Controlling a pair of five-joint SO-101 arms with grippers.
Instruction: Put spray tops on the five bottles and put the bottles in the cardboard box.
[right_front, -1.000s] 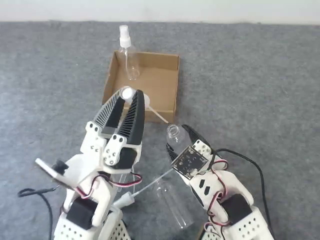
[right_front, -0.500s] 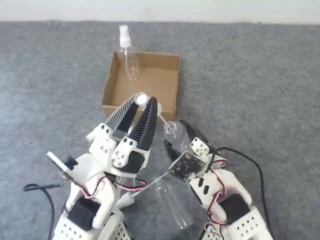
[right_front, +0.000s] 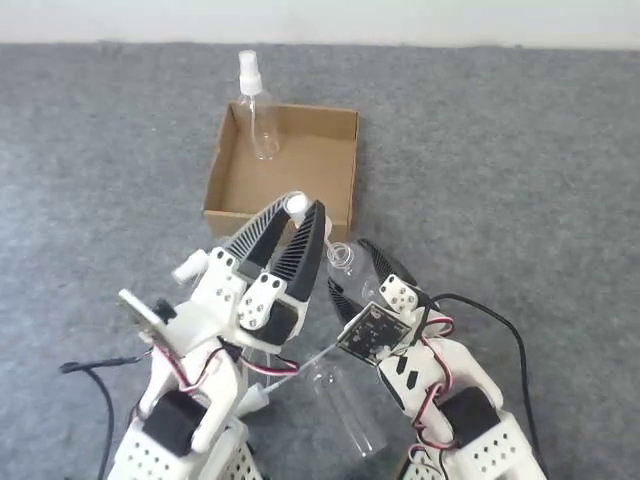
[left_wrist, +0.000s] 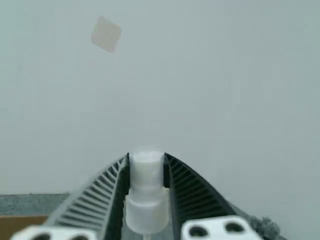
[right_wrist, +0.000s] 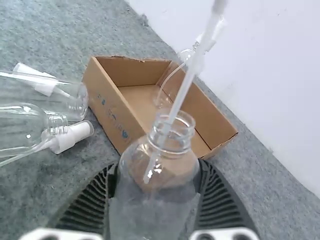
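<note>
My left gripper (right_front: 298, 208) is shut on a white spray top (right_front: 296, 205), held above the table near the front edge of the cardboard box (right_front: 330, 160). In the left wrist view the spray top (left_wrist: 146, 192) sits upright between the fingers (left_wrist: 107, 190). Its thin tube (right_wrist: 186, 87) slants down into the open neck of a clear bottle (right_wrist: 157, 175). My right gripper (right_front: 360, 280) is shut on that bottle (right_front: 352, 262), which tilts toward the box. A capped bottle (right_front: 258, 110) leans on the box's far wall.
A clear uncapped bottle (right_front: 350, 405) lies on the grey carpet between the arm bases, with a loose spray top (right_front: 255, 398) and its tube beside it. The right wrist view has lying bottles (right_wrist: 30, 117) and a spray top (right_wrist: 70, 136) beside the box (right_wrist: 107, 107).
My left gripper has swung right and down with the spray top, bringing its tube over and into the bottle's neck. The right gripper has tilted its bottle slightly toward it.
</note>
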